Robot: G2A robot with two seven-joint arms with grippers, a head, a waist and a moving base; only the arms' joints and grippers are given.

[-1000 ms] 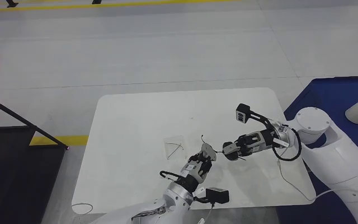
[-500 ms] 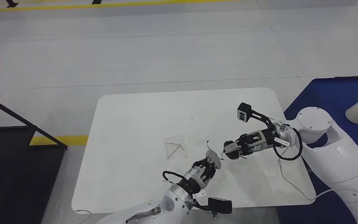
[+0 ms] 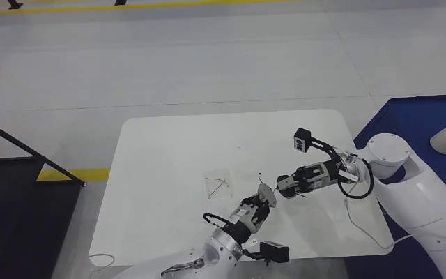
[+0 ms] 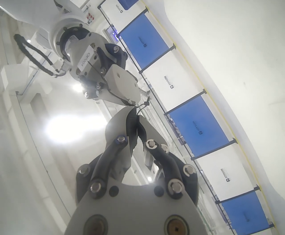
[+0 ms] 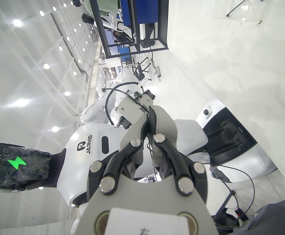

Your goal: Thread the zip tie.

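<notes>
A thin black zip tie sticks out from between the closed fingers of my left gripper and curves up to its small head. My right gripper meets it tip to tip, shut, with its fingertips a little way off from the tie's head. From above, the left gripper sits near the table's front middle. The right gripper is just to its right, with the tie's thin end poking up between them. In the right wrist view my right gripper is pressed shut, and the left gripper is straight beyond it.
A clear plastic bag holding spare zip ties lies flat on the white table left of the grippers; the same bag lies on the tabletop in the right wrist view. A thin cable trails near the table's right front corner.
My left gripper has shifted right and slightly toward the table's front, closing the gap to the right gripper. The right gripper has edged slightly left. Both stay shut.
</notes>
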